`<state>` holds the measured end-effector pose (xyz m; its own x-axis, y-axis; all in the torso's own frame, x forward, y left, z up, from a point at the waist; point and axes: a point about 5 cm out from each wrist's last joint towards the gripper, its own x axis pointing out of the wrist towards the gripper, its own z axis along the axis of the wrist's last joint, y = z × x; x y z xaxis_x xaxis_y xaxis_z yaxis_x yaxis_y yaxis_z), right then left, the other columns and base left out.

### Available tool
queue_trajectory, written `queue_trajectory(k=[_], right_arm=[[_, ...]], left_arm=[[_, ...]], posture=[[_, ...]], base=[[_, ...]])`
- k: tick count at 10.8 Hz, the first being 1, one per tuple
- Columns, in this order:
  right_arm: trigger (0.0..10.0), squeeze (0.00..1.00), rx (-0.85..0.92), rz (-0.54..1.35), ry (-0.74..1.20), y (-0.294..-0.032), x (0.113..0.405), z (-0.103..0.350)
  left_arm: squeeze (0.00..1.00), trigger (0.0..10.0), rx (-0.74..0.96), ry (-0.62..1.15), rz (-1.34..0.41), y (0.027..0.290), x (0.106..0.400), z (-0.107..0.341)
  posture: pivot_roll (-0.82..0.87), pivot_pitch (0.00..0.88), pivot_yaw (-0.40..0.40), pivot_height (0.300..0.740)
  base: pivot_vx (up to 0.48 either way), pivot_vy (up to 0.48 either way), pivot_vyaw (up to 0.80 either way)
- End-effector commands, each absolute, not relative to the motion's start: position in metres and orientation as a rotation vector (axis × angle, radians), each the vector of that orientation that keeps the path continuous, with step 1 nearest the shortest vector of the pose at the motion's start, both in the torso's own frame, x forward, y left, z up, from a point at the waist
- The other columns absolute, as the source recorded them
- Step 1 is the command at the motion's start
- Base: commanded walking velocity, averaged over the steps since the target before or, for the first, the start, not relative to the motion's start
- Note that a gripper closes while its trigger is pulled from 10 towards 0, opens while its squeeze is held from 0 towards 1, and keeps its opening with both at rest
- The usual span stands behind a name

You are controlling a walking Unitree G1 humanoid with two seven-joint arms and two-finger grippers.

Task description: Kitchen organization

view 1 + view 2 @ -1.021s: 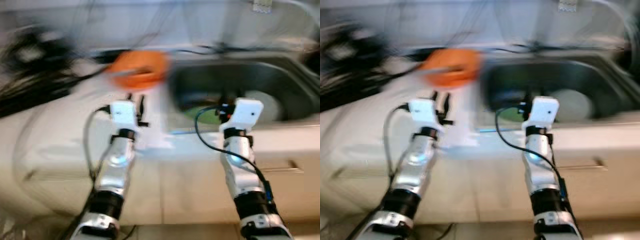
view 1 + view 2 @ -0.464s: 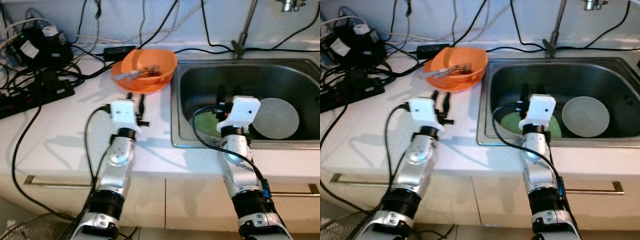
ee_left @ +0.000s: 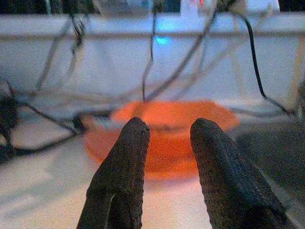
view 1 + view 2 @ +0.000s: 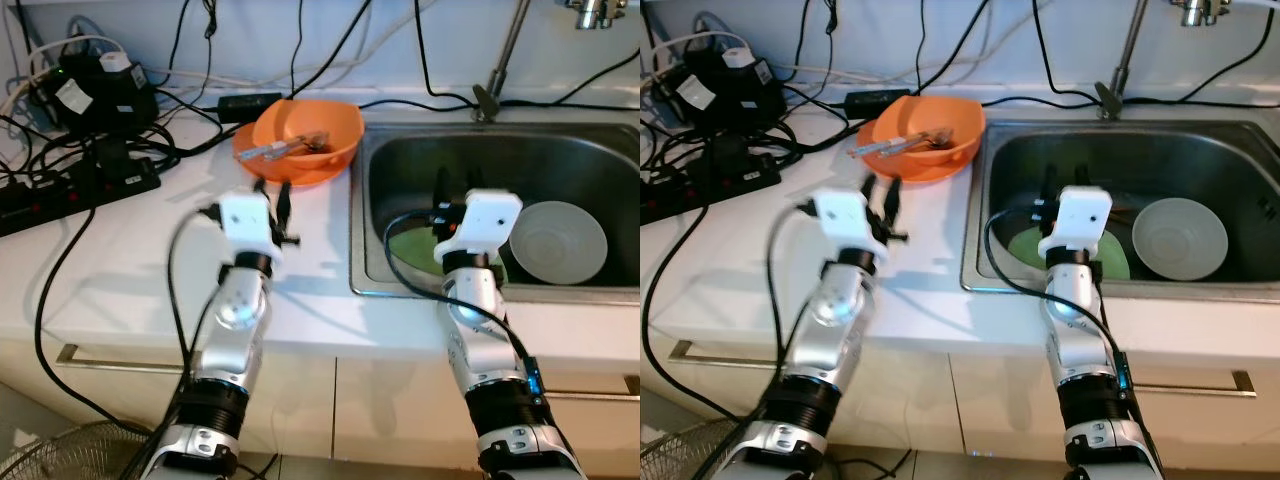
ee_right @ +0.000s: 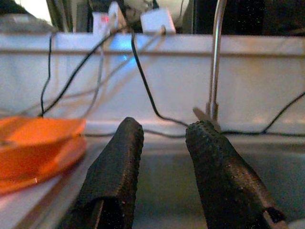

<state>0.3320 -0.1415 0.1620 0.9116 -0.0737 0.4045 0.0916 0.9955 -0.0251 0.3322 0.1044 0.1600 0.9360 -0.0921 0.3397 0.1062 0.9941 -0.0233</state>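
Observation:
An orange bowl [image 4: 303, 137] holding metal cutlery [image 4: 285, 146] sits on the white counter left of the steel sink [image 4: 600, 165]. Inside the sink lie a white bowl [image 4: 558, 243] and a green plate [image 4: 417, 241]. My left gripper [image 4: 273, 192] hovers just in front of the orange bowl [image 3: 167, 129], open with nothing between its fingers [image 3: 123, 167]. My right gripper [image 4: 451, 190] is held over the sink's left part above the green plate, also open and empty, pointing toward the faucet [image 5: 215, 57].
Power strips and adapters [image 4: 90, 95] with tangled black and white cables [image 4: 180, 140] crowd the counter's back left. The faucet [image 4: 500, 60] rises behind the sink. A drawer handle [image 4: 110, 358] runs below the counter edge, and a wire basket [image 4: 60, 460] stands on the floor at left.
The camera has settled and shifted slightly, so the scene sits a little lower and to the right. Both grippers have moved a little, still open.

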Motion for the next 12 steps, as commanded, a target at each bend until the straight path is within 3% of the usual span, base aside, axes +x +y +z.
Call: queue_trajectory(k=[1,11,12], right_arm=[[10.0,0.0,-0.043,-0.063,-0.447,-0.1374,0.3331,0.1724],[10.0,0.0,-0.026,-0.045,-0.459,-0.135,0.3336,0.1809],[10.0,0.0,-0.025,-0.044,-0.457,-0.1344,0.3334,0.1805]], left_arm=[[0.0,10.0,-0.038,-0.363,-0.084,0.1081,0.3335,0.1673],[0.0,10.0,-0.036,-0.361,-0.085,0.1083,0.3323,0.1716],[0.0,10.0,-0.033,-0.362,-0.098,0.1069,0.3313,0.1712]], posture=[[0.06,0.0,0.06,0.74],[0.06,0.0,0.055,0.74],[0.06,0.0,0.056,0.74]], base=[[0.337,0.0,0.0],[0.384,0.0,0.0],[0.0,0.0,0.0]])
